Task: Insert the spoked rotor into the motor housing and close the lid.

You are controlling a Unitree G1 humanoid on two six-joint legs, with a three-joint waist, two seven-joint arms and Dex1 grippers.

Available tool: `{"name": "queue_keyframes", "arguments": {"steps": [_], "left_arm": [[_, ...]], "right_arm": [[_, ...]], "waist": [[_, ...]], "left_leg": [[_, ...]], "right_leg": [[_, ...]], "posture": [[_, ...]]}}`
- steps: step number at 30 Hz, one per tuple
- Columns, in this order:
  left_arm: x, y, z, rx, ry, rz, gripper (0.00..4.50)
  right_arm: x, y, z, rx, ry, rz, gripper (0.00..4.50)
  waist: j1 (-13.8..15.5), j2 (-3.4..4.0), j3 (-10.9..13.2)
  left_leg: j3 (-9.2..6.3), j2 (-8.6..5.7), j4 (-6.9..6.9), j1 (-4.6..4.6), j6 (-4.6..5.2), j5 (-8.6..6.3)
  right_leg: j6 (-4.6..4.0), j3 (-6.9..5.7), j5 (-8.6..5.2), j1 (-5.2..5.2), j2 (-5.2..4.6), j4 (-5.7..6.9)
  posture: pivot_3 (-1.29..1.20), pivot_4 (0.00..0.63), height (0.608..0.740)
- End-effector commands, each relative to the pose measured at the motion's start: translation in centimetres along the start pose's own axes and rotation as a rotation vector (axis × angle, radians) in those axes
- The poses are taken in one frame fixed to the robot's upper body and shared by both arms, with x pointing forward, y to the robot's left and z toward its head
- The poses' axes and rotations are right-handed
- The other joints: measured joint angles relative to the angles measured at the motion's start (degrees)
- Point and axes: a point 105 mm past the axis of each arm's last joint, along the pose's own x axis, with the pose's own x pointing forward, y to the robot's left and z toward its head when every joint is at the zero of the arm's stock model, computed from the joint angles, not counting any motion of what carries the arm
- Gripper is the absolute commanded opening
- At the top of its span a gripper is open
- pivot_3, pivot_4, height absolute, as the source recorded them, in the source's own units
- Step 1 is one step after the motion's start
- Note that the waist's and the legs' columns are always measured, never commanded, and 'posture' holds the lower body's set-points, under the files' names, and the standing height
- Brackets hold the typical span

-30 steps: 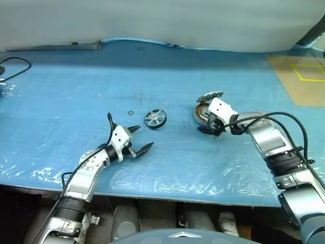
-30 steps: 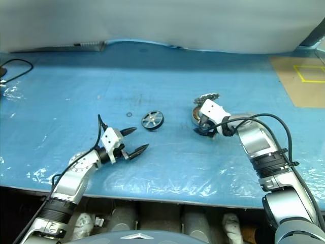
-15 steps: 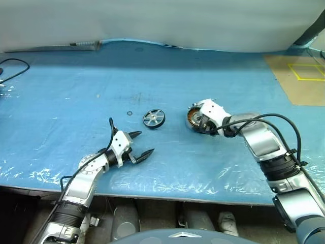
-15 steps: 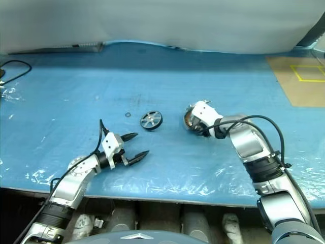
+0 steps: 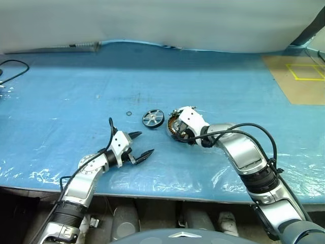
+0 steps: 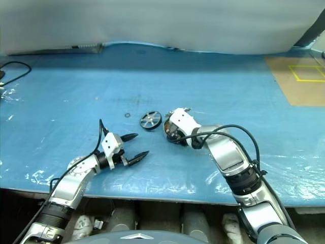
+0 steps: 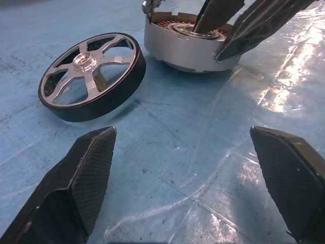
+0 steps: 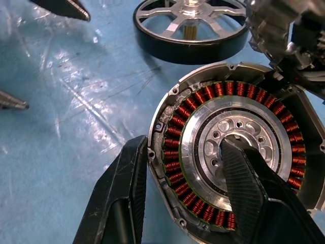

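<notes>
The right gripper (image 8: 185, 195) is clamped on the motor housing (image 8: 231, 152) — one black finger (image 8: 124, 198) against the outside of the wall, the other (image 8: 254, 188) planted on the silver centre inside the ring of copper-orange windings. The housing sits open side up on the blue plastic-covered surface (image 5: 66, 86). At its far edge the lid (image 8: 277, 28) stands raised off the cup, its toothed side partly in view.

Just beside the housing, on the robot's left of it, the spoked rotor (image 5: 153, 118) lies on the surface, apart from the housing by a narrow gap. A small dark ring (image 5: 129, 113) lies a little further out on that same side.

The left gripper (image 5: 142, 145) hovers low over the surface, nearer the robot than the rotor and to the left of the housing — its two fingers spread wide with nothing between them.
</notes>
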Motion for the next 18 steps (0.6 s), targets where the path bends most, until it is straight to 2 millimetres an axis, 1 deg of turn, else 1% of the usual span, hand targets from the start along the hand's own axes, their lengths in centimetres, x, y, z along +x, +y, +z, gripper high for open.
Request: {"name": "queue_keyframes", "arguments": {"steps": [1, 4, 6, 7, 8, 11, 12, 16, 18], "left_arm": [[0.0, 0.0, 1.1, 0.026, -0.033, -0.007, 4.5], [0.0, 0.0, 1.1, 0.025, -0.033, -0.005, 4.5], [0.1, -0.1, 1.1, 0.023, -0.034, -0.005, 4.5], [0.1, -0.1, 1.1, 0.022, -0.034, -0.006, 4.5], [0.1, -0.1, 1.1, 0.021, -0.035, -0.006, 4.5], [0.1, -0.1, 1.1, 0.019, -0.035, -0.007, 4.5], [0.1, -0.1, 1.1, 0.019, -0.035, -0.006, 4.5], [0.0, 0.1, 1.2, 0.019, -0.038, -0.003, 4.5], [-0.1, 0.4, 1.3, 0.015, -0.044, 0.002, 4.5]], "right_arm": [[0.7, 0.8, 0.1, 0.031, 0.015, 0.03, 1.86], [0.8, 0.6, 0.9, 0.047, -0.004, 0.017, 1.86], [0.7, 0.2, 1.4, 0.055, -0.014, -0.007, 2.61], [0.7, 0.0, 1.6, 0.058, -0.019, -0.015, 2.89], [0.5, -0.3, 2.0, 0.059, -0.027, -0.026, 3.19], [-0.4, -0.6, 3.2, 0.058, -0.051, -0.032, 4.3], [-0.9, -0.6, 3.7, 0.056, -0.06, -0.025, 4.47], [-2.8, -0.4, 5.2, 0.075, -0.1, 0.009, 4.47], [-3.8, -0.4, 5.3, 0.091, -0.109, 0.025, 4.47]], "waist": [[0.0, 0.0, 0.0], [0.0, 0.0, 0.0], [-0.1, 0.01, 0.0], [0.0, 0.03, 0.0], [0.0, 0.04, 0.0], [0.2, 0.04, 0.0], [0.2, 0.06, 0.0], [0.3, 0.06, 0.0], [0.3, 0.07, 0.0]], "left_leg": [[0.0, -0.01, 0.0, 0.0, 0.0, 0.0], [0.01, -0.02, -0.01, 0.01, -0.01, 0.0], [0.02, -0.02, -0.06, 0.0, -0.01, 0.0], [0.03, -0.03, -0.06, -0.01, -0.01, 0.01], [0.03, -0.05, -0.07, -0.08, -0.02, 0.01], [0.03, -0.07, -0.07, -0.21, -0.02, 0.01], [0.03, -0.07, -0.07, -0.25, -0.03, 0.01], [0.02, -0.07, -0.08, -0.38, -0.03, 0.01], [0.02, -0.08, -0.1, -0.37, -0.03, 0.01]], "right_leg": [[0.0, 0.01, 0.0, 0.0, 0.0, 0.0], [0.0, 0.04, 0.0, -0.01, 0.0, 0.0], [0.0, 0.05, 0.0, -0.03, 0.0, -0.01], [0.0, 0.05, 0.0, -0.06, 0.0, -0.01], [0.0, 0.05, 0.0, -0.12, 0.0, -0.01], [0.01, 0.05, 0.0, -0.2, 0.0, -0.05], [0.01, 0.05, 0.01, -0.23, 0.0, -0.07], [0.02, 0.04, 0.01, -0.35, 0.0, -0.07], [0.02, 0.04, 0.01, -0.35, 0.0, -0.08]], "posture": [[0.0, 0.15, 0.74], [0.0, 0.15, 0.74], [0.0, 0.15, 0.74], [0.0, 0.15, 0.74], [0.0, 0.15, 0.74], [0.0, 0.15, 0.74], [0.0, 0.15, 0.74], [0.0, 0.15, 0.74], [0.0, 0.15, 0.74]]}}
